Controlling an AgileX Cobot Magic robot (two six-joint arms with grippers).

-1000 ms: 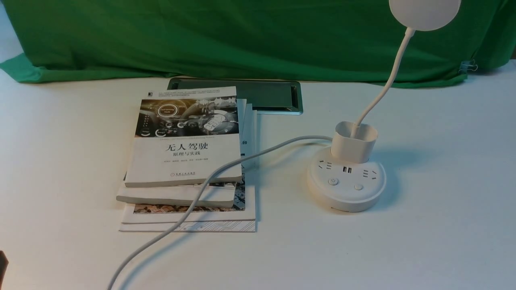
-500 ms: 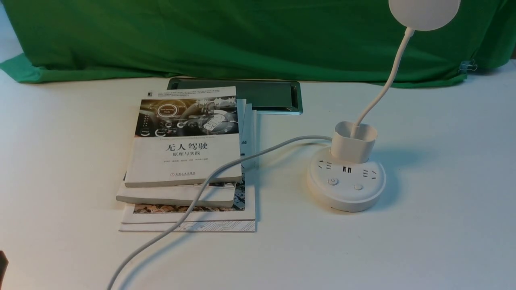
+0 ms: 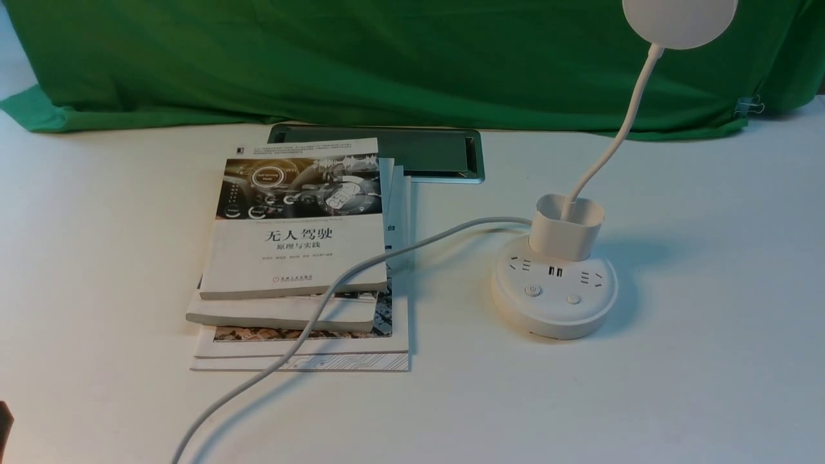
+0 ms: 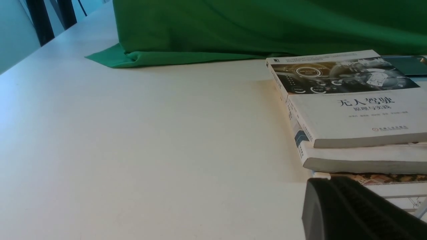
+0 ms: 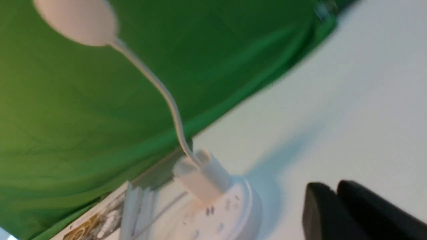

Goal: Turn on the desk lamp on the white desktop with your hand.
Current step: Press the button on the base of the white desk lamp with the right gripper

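the lamp [image 3: 566, 258] stands on the desktop [image 3: 709, 386], on the robot's right, well apart from the near edge. its round base [image 3: 554, 309] sits flat, with the holder [image 3: 566, 229] on top. the neck [image 3: 619, 129] curves up to the head [image 3: 679, 19], which looks unlit. two buttons face the robot on the base: the left button [image 3: 532, 290] and the right button [image 3: 573, 299]. which one works the light i cannot tell. the cord [image 3: 335, 290] runs from the base across the books [image 3: 296, 219] toward the near edge.

the right gripper [image 5: 337, 203] shows only in its wrist view, blurred, above the desktop and well to the right of the base; whether it is parted or closed i cannot tell. the left gripper [image 4: 347, 206] is held well above the desktop, short of the books, with only one dark finger in view, so its state is unclear too. neither holds anything.

the lamp looks like light, hard plastic. the base is wide and low, so it should stay put under a push from above, though it may slide on the smooth desktop if pushed sideways. the neck is thin and bendy and the head sits high, so neither is a place to take hold. no grasp is needed: a fingertip should come straight down on a button, gently, clear of the holder and the sockets.
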